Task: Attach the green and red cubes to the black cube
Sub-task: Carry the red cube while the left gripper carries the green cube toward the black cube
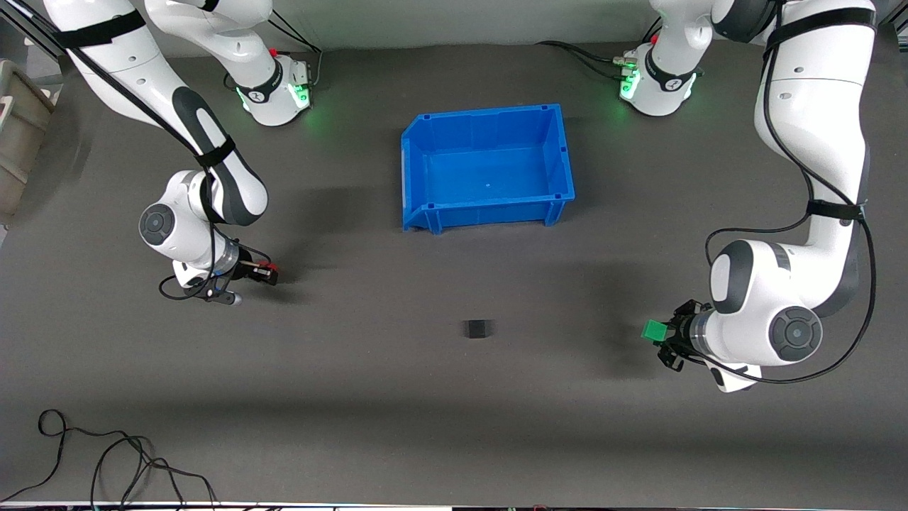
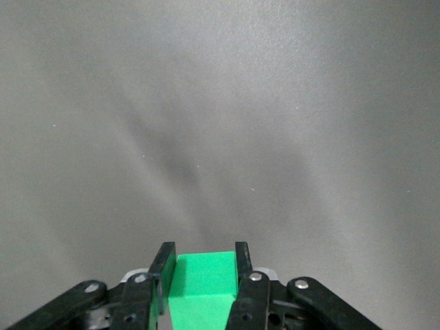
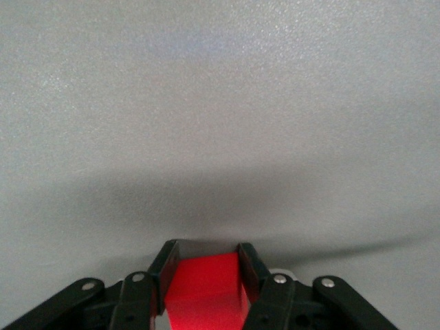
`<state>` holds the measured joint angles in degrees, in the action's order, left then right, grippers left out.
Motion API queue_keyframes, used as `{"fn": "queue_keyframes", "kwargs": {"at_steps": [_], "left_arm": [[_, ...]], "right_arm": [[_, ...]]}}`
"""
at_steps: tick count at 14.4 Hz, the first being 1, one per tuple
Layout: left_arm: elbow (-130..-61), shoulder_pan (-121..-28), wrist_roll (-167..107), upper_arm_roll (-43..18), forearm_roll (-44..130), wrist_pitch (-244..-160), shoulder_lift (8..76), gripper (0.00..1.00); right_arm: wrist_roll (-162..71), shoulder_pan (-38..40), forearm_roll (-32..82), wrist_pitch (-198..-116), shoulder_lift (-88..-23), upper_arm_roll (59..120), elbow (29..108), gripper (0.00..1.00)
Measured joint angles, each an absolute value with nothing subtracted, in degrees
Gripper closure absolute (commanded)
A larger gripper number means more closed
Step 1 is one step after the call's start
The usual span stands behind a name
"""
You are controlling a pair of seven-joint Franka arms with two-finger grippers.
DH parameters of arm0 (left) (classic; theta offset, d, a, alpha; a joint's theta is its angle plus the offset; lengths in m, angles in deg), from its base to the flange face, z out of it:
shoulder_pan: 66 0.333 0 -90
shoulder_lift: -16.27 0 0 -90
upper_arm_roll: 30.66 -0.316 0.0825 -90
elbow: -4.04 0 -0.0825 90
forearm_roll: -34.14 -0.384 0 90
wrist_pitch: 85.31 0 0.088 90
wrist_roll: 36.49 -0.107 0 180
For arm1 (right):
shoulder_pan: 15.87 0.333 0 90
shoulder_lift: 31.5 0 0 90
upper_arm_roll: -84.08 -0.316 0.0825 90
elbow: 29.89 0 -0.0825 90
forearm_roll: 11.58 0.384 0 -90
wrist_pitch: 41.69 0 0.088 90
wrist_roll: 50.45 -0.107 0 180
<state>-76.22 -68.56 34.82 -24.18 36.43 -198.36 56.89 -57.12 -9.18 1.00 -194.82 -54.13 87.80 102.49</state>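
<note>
- Left gripper [image 1: 661, 333] pinches the green cube [image 1: 655, 330] between its two fingers, over bare counter [image 1: 454, 426] toward the left arm's end.
- Seen from the left wrist view, the green cube [image 2: 203, 280] sits squarely between the black fingers [image 2: 163, 269], both pads flat against its sides, with grey counter [image 2: 220, 124] spread out past it.
- Right gripper [image 1: 268, 272] is closing on the red cube [image 1: 265, 270], over the counter toward the right arm's end.
- Seen from the right wrist view, the red cube [image 3: 206, 289] is between the closing fingers [image 3: 165, 271], a soft shadow lying across the counter [image 3: 220, 103] just past them.
- Black cube [image 1: 477, 328] lies alone on the counter, between the two grippers and well apart from both, touching nothing.
- Blue bin [image 1: 486, 167] stands farther from the front camera than the black cube, between the two arm bases, upright and holding nothing.
- Loose black cable [image 1: 106, 461] lies coiled on the counter at the edge nearest the front camera, toward the right arm's end.
</note>
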Motion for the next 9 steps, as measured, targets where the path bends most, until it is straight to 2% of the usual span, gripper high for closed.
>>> {"fn": "queue_keyframes", "kwargs": {"at_steps": [6, 7, 9], "left_arm": [[-74.02, -69.2, 46.64, -24.06, 37.42, -200.16, 57.05, 1.0], [-74.02, -69.76, 48.49, -23.97, 37.43, -201.33, 57.41, 1.0], [-74.03, -71.14, 52.32, -23.86, 37.49, -203.59, 58.61, 1.0]], "right_arm": [[-64.26, -9.06, 1.49, -187.53, -51.02, 87.75, 100.02, 1.0], [-67.86, -8.92, 1.54, -184.76, -50.12, 87.62, 98.29, 1.0], [-76.29, -8.66, 1.74, -174.2, -49.11, 87.3, 92.56, 1.0]]}}
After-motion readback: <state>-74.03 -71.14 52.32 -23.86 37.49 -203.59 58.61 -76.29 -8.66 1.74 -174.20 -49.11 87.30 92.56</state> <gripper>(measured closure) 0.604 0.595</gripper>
